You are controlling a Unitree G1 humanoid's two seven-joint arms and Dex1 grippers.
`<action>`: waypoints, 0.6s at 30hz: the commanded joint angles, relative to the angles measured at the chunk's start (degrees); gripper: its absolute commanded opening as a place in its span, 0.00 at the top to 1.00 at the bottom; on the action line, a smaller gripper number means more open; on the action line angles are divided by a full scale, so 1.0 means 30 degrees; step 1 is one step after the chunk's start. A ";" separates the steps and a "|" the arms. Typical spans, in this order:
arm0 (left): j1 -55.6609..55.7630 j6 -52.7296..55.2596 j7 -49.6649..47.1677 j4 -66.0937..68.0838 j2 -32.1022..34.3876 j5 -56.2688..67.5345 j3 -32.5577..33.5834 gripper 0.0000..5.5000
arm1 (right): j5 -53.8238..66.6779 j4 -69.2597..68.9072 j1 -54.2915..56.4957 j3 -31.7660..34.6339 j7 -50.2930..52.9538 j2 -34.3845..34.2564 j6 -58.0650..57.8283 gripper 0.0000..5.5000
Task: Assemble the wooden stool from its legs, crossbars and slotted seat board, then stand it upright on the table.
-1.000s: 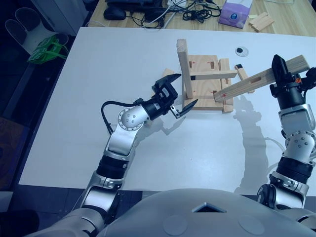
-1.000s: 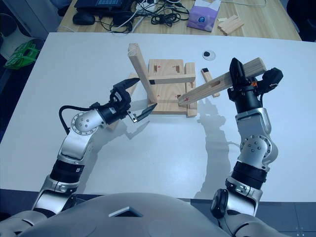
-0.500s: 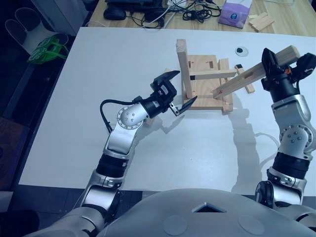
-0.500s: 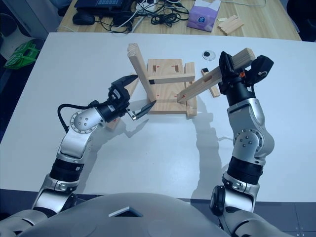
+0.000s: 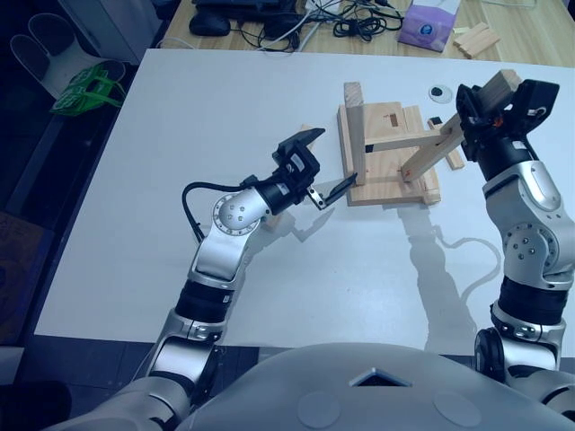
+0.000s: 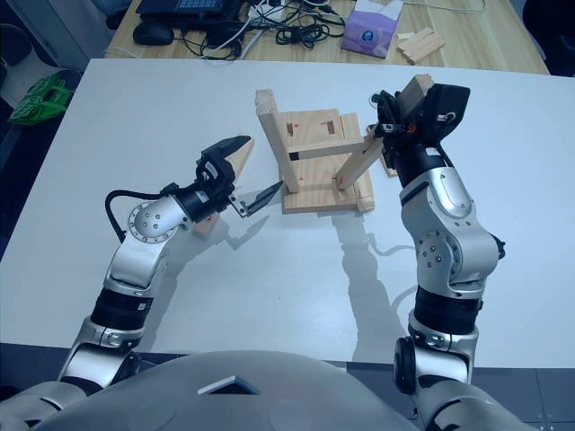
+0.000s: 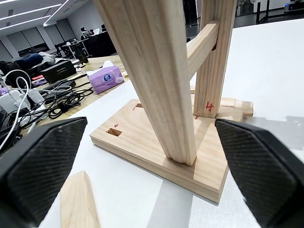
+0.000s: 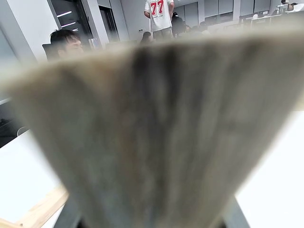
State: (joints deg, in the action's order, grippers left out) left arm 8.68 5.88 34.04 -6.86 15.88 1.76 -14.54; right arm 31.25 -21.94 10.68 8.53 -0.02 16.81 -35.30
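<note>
The slotted seat board lies flat on the white table. One leg stands upright at its left edge, and a crossbar runs from it to a second leg. That second leg leans steeply with its foot on the board, and my right gripper is shut on its top end. My left gripper hangs open just left of the upright leg, holding nothing. In the left wrist view the near leg rises from the board between my fingers.
Loose wooden pieces lie by my left gripper, under my left forearm and behind the board. A small round black-and-white object sits at the back right. A desk with a tissue box and cables borders the far edge.
My right gripper has moved left and swung its leg from a shallow slant to nearly upright. The seat board with the standing leg has shifted right. My left gripper has barely moved.
</note>
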 commanded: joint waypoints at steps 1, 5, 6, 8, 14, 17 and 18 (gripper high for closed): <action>0.0235 -0.0012 0.0029 -0.0033 0.0059 0.0047 -0.0009 0.10 | -0.1403 0.0856 -0.1122 -0.0495 -0.0622 0.0454 0.0057 0.82; 0.0286 -0.0110 0.0061 0.0057 0.0073 0.0066 0.0023 0.10 | 0.0917 0.1658 -0.0659 0.1239 0.0077 -0.1104 -0.0945 0.82; 0.0287 -0.0127 0.0065 0.0065 0.0084 0.0066 0.0025 0.10 | 0.0993 0.1828 -0.0572 0.1428 0.0012 -0.1100 -0.1030 0.82; 0.0363 -0.0171 0.0096 0.0154 0.0089 0.0068 0.0018 0.10 | 0.1191 0.2283 -0.0423 0.1816 0.0020 -0.1139 -0.1349 0.82; 0.0529 -0.0255 0.0054 0.0390 0.0029 0.0074 0.0046 0.10 | -0.0868 0.2220 -0.0704 0.0032 -0.0631 -0.0234 -0.0837 0.82; 0.0485 -0.0268 -0.0048 0.0426 -0.0019 0.0075 0.0082 0.10 | -0.1633 0.1792 -0.0616 -0.0676 -0.0863 -0.0042 -0.0671 0.82; 0.0455 -0.0271 -0.0071 0.0416 -0.0025 0.0079 0.0093 0.10 | -0.1681 0.1758 -0.0575 -0.0675 -0.0900 -0.0008 -0.0662 0.82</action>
State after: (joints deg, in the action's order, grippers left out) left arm 9.53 5.33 34.03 -5.81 15.73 1.85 -14.56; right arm 29.08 -18.34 11.31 8.15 -2.84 15.91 -34.55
